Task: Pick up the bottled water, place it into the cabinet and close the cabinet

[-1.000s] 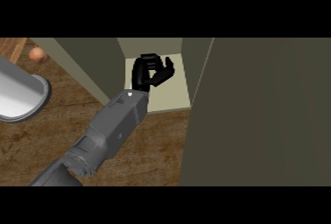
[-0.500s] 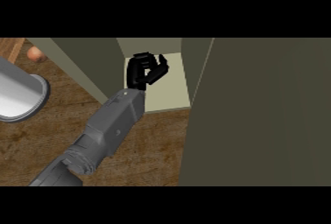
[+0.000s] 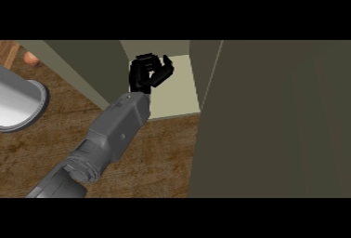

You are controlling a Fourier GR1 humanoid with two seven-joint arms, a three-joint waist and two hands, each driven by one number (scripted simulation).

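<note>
My left hand (image 3: 146, 73) is up inside the open cabinet (image 3: 179, 88), in front of its pale inner wall, with the grey forearm running up from the lower left. Its fingers and thumb are curled, and I see nothing between them. No bottled water shows anywhere in the head view. The cabinet's olive door (image 3: 274, 121) stands open and fills the right side. The right hand does not show.
A shiny metal cylinder (image 3: 15, 104) stands at the left edge on the wooden counter (image 3: 158, 158). A small pinkish object (image 3: 31, 56) sits at the top left. The cabinet's left side panel (image 3: 86, 65) slants beside my forearm.
My left hand has shifted slightly to the left and a little higher inside the cabinet, and the forearm followed. The door has barely moved.
</note>
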